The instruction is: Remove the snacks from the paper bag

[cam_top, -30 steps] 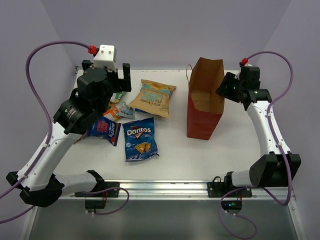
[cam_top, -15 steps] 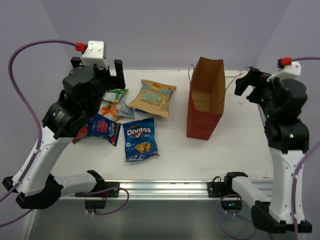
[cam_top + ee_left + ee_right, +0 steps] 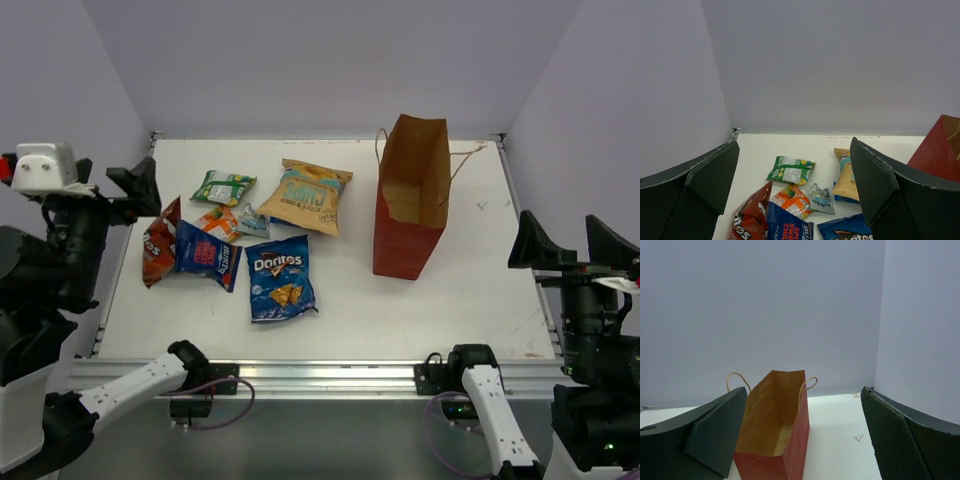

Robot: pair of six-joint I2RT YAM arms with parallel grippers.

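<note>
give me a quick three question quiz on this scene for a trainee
1. True or false: the paper bag stands upright with its mouth open.
2. Which snack lies nearest the paper bag?
3. Fill in: the left gripper and the right gripper are both ____, holding nothing.

Key
1. True
2. The tan bag
3. open

The tall brown-and-red kraft paper bag (image 3: 410, 205) stands upright, right of centre on the white table (image 3: 465, 295). Left of it lie the tan crinkly bag (image 3: 305, 195) — nearest — the blue Doritos bag (image 3: 280, 280) in front of that, and the red-orange chip bag (image 3: 157, 245) farthest left.
</note>
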